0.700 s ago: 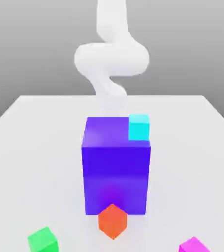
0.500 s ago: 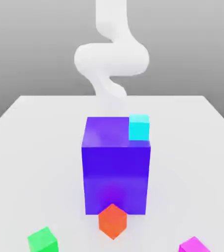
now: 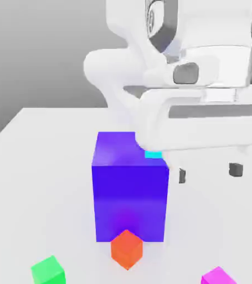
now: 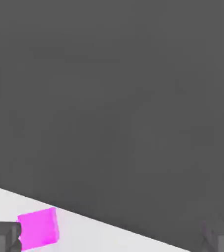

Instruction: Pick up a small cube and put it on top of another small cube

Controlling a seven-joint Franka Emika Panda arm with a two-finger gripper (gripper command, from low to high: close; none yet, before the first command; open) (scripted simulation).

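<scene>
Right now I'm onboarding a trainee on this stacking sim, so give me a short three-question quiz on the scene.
1. True or false: the gripper holds the magenta cube.
2. Multiple choice: what sits directly in front of the blue block in the exterior view? A) green cube B) orange cube C) cyan cube
3. Fill in: the green cube lies toward the exterior view's ____ of the orange cube.

Key: 1. False: the fingers are spread, well above the table. 2. B. 3. Left.
</scene>
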